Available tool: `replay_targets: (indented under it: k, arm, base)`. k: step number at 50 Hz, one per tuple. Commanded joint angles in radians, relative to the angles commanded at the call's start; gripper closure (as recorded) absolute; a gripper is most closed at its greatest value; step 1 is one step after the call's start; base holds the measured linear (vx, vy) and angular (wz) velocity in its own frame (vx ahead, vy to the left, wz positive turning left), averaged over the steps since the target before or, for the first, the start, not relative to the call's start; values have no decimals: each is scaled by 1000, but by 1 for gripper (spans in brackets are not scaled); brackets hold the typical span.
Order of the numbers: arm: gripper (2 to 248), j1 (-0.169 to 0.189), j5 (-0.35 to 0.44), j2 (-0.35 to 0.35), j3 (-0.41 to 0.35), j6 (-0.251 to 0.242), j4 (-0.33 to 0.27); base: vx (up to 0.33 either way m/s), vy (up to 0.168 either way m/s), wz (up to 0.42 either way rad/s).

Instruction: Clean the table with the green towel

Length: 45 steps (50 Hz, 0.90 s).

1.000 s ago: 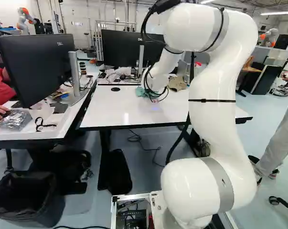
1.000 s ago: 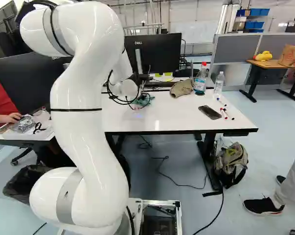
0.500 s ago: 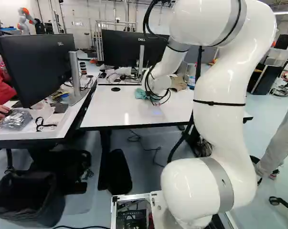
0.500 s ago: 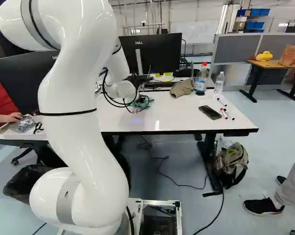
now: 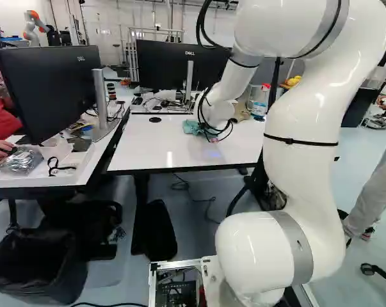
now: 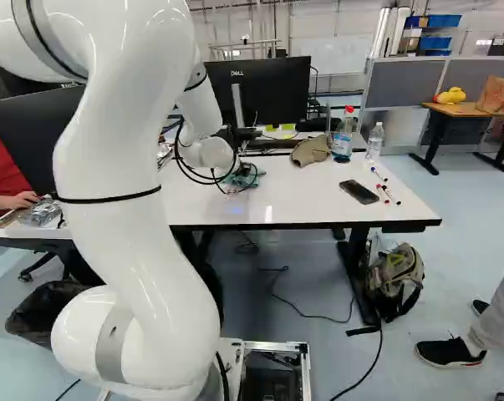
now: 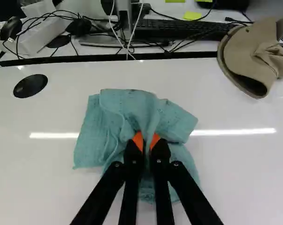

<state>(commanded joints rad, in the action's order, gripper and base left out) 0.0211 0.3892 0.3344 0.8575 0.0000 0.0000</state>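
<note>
On white table point(image 7: 240, 178), claw point(image 6: 244, 170) clamped on bunched green towel point(image 7: 118, 112), tan cap point(image 7: 251, 51) nearby.

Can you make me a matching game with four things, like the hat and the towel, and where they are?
Things:
1. Hat
2. Phone
3. Towel
4. Backpack

Places:
A. Beside the pens
B. Pinched in the claw
C. On the floor
D. Beside the red-capped bottle

Right pairs: 1-D, 2-A, 3-B, 4-C
</note>
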Motion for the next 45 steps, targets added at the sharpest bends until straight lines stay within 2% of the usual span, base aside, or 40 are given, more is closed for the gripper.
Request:
replay_targets:
  k: [11,34,45]
  arm:
    - [213,22,0,-24,-1,0,0]
    - [213,89,0,-77,-5,0,0]
    - [213,122,0,-81,-9,0,0]
  base:
    - [0,0,0]
    - [0,0,0]
    - [0,0,0]
